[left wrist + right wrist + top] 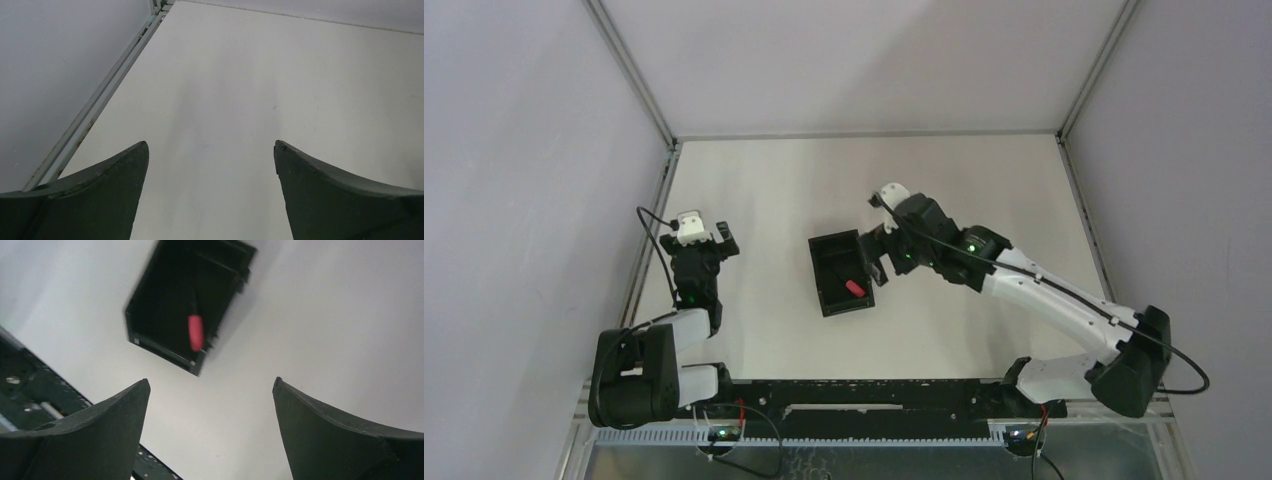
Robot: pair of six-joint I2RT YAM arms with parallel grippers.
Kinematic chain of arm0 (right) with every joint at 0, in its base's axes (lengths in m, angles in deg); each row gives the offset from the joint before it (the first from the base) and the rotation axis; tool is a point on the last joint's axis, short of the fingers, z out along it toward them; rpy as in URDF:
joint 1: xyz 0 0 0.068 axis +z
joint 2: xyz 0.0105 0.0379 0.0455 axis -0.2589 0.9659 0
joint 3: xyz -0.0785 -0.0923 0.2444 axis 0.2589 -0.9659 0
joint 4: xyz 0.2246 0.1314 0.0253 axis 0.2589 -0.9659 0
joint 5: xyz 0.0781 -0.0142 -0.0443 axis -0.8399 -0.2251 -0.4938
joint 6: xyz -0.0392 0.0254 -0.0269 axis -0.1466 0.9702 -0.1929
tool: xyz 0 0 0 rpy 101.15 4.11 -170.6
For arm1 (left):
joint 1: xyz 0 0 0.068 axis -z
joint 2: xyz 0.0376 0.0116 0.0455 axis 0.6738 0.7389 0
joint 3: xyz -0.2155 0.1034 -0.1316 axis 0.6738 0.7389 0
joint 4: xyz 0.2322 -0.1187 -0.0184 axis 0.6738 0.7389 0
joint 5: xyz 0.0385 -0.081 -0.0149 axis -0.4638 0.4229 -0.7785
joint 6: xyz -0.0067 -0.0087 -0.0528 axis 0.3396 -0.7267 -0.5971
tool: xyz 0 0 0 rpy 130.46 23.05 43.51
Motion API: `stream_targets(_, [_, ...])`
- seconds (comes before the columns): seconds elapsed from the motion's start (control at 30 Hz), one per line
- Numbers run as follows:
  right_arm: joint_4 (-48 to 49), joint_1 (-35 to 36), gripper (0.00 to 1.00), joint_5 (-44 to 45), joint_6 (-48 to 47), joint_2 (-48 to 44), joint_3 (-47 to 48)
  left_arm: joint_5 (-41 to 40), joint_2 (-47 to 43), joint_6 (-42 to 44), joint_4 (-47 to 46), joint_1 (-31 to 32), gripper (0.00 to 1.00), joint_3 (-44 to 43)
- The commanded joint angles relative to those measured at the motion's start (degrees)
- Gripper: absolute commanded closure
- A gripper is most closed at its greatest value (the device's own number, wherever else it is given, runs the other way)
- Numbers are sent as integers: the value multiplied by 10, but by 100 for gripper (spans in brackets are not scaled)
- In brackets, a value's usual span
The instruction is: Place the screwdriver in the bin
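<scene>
Right wrist view: my right fingers (100, 430) are spread wide and hold nothing, up over the white bench (325, 315). The red screwdriver (195, 332) lies inside the black bin (160, 347), close to one wall. My left fingers (100, 195) are spread wide too and touch nothing.

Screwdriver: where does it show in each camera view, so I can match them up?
Top external: the screwdriver lies near centre frame, inside the bin, in its near right part.
Left wrist: not in it; this view faces only the table.
Right wrist: upper centre, the screwdriver inside the bin.
Shared landmark: the black bin, in the top and right wrist views.
</scene>
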Motion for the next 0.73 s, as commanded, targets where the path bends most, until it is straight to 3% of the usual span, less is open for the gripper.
stream_targets(0.0, [105,-44,0,-3,17,-99,-117,-5,-6,-3,-13,4,0,-7])
stream_targets(0.2, [226,-122,0,-62,51,-236,-334,-5,-6,-4,-13,4,0,-7])
stream_targets(0.3, [253,-141,0,-43,86,-291,-417,-5,-6,-3,-13,3,0,-7])
stream_targets(0.47, [255,-146,0,33,133,-354,-483,-4,-6,-3,-13,4,0,-7])
stream_targets(0.7, [265,-153,0,47,146,-402,-512,-5,-6,-3,-13,4,0,-7])
